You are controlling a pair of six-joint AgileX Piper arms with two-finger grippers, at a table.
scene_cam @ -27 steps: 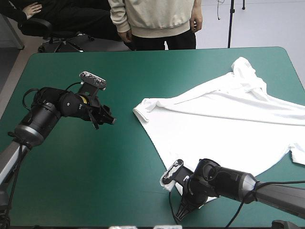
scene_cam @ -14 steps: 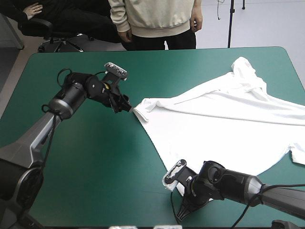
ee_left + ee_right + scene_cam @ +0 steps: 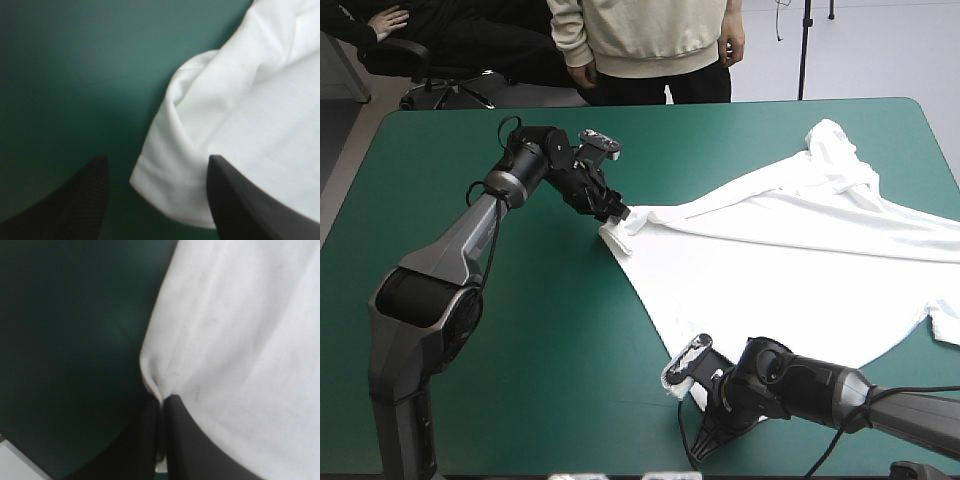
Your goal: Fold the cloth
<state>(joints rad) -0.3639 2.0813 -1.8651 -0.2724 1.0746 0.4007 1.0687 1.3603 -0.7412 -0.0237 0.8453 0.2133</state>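
The T-shirt lay spread flat on the right half of the desk, white against the teal-green cover. The hem end pointed toward the middle of the desk and the body reached to the right edge. The right gripper was clamped on the hem corner nearest the robot. Its wrist view showed the black fingers met in one arch, with the stitched hem puckered between them. The left gripper hung at the other hem corner with its fingers spread wide, one over bare cover and the other over white fabric. The hem corner lay between them, not yet gripped.

The step in hand looked to be the left arm's grasp of that hem corner. To do it well, the gripper would want to come down until its fingertips touched the cover on either side of the corner, rather than nudging the cloth along. It should then close across the doubled hem, where the fabric is thickest and least likely to slip. The corner sat a little toward one finger, so a small sideways shift to centre it would help. A soft fold just ahead of the corner could get gathered in too — better to take only the edge. With the right hold set, both corners should rise together and evenly, so the shirt is not dragged askew.
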